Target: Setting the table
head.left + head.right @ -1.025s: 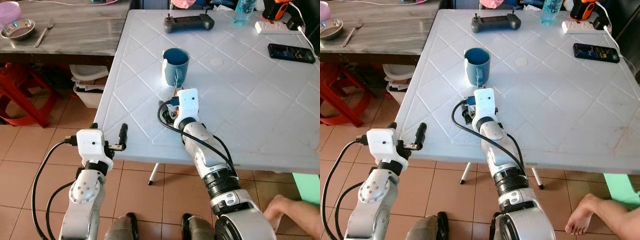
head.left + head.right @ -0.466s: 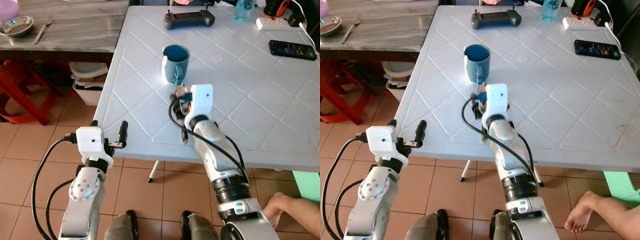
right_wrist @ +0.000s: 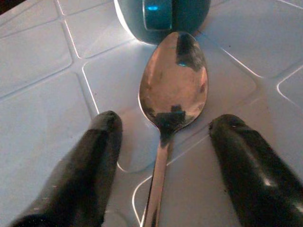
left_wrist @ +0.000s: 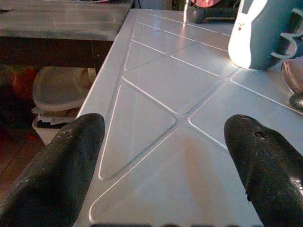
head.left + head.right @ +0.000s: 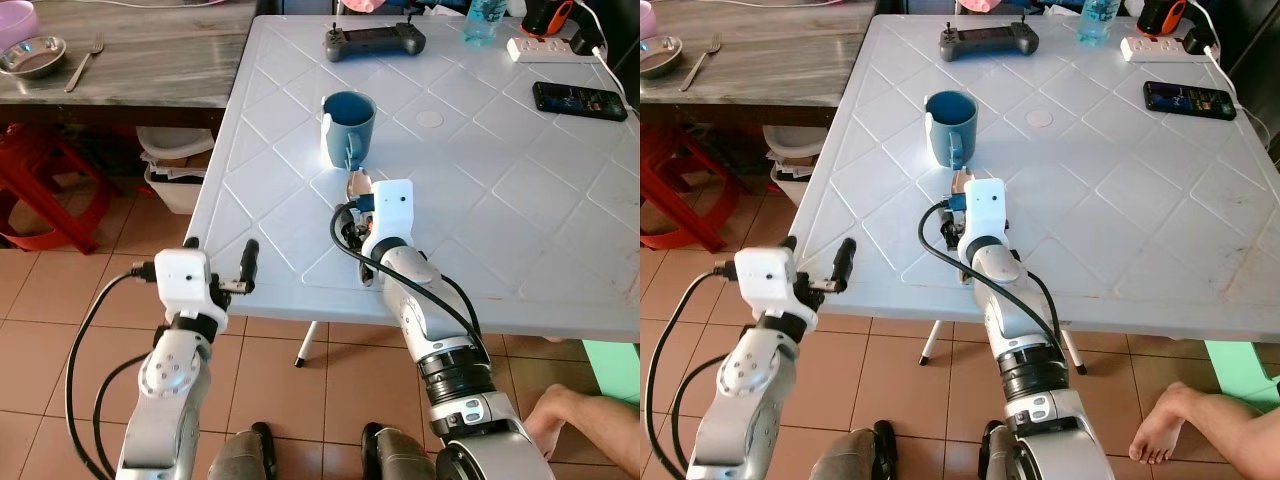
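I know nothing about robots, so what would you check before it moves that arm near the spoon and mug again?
1. Spoon lies flat on the white table: ok.
2. Right gripper open, fingers either side of the spoon's handle without touching it: ok.
3. Spoon bowl sits just short of the blue mug; whether they touch: cannot tell.
4. Mug upright: ok.
5. Left gripper open, holding nothing, at the table's near edge: ok.

- Both eye views look steeply down from the head onto the white desk [image 5: 480, 180], sharing it.
- Wrist views skim it closely; both catch the blue mug [image 4: 265, 33].
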{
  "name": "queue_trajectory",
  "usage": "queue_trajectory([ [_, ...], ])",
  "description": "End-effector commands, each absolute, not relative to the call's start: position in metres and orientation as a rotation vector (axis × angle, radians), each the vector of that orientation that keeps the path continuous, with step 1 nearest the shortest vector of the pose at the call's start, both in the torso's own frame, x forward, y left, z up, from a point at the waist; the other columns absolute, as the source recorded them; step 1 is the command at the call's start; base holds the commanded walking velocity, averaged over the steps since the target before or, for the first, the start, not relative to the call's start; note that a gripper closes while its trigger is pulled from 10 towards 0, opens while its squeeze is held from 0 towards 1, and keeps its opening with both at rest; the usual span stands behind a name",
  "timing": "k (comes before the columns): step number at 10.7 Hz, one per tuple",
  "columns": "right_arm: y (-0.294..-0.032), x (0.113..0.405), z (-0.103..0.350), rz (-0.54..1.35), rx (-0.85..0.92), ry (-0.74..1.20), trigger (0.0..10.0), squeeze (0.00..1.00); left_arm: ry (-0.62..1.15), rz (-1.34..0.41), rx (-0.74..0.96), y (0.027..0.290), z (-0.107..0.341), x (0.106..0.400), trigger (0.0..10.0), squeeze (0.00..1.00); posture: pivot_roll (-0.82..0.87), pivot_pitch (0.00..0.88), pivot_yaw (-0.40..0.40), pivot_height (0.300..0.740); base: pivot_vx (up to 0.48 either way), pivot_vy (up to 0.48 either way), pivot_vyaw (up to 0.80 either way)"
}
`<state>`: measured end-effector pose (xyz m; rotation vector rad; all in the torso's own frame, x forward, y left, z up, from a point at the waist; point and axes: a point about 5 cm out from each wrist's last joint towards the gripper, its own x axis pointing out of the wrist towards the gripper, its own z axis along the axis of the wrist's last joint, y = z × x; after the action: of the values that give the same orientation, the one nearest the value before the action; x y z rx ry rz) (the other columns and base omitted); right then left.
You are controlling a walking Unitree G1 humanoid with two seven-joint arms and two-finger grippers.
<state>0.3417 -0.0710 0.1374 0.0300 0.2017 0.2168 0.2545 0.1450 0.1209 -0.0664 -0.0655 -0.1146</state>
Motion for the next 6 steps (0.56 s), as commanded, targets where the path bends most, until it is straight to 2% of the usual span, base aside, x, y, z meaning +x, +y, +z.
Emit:
queue_trajectory([
  [1, -0.063, 0.328, 0.111, 0.256, 0.037, 0.353, 0.0, 0.00, -0.047, -0.111, -0.060, 0.150, 0.118, 0.255, 10.0, 0.00, 0.03, 0.199, 0.047, 0.740, 0.000, 0.000, 0.00],
  [6, -0.094, 0.321, 0.083, 0.291, -0.015, 0.533, 0.0, 0.00, -0.001, -0.167, -0.079, 0.144, 0.109, 0.250, 10.0, 0.00, 0.02, 0.195, 0.038, 0.740, 0.000, 0.000, 0.00],
])
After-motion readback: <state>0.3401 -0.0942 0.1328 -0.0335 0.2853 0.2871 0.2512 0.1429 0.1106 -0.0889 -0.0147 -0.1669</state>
